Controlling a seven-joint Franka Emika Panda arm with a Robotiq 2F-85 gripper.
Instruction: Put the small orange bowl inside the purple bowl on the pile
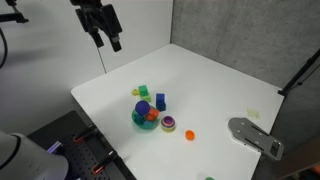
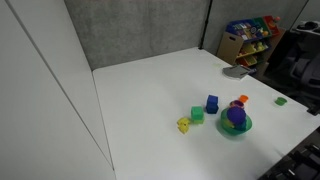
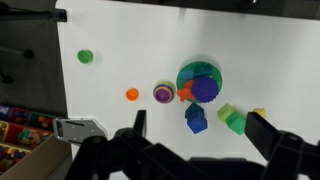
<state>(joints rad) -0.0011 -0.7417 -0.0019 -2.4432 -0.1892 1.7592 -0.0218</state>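
fingers wide open, empty, high over surface | small orange bowl alone on surface, well below them, off toward one finger in wrist view | purple bowl tops pile; small purple dish sits between the two

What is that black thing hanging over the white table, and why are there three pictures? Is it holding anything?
It is a robot arm with two fingers for grabbing. Two pictures come from cameras standing around the table; the third comes from a camera on the arm's wrist, looking down. On the table lie a small orange bowl, a pile of things with a purple bowl on top, and a blue block among other blocks. The fingers are open and hold nothing.
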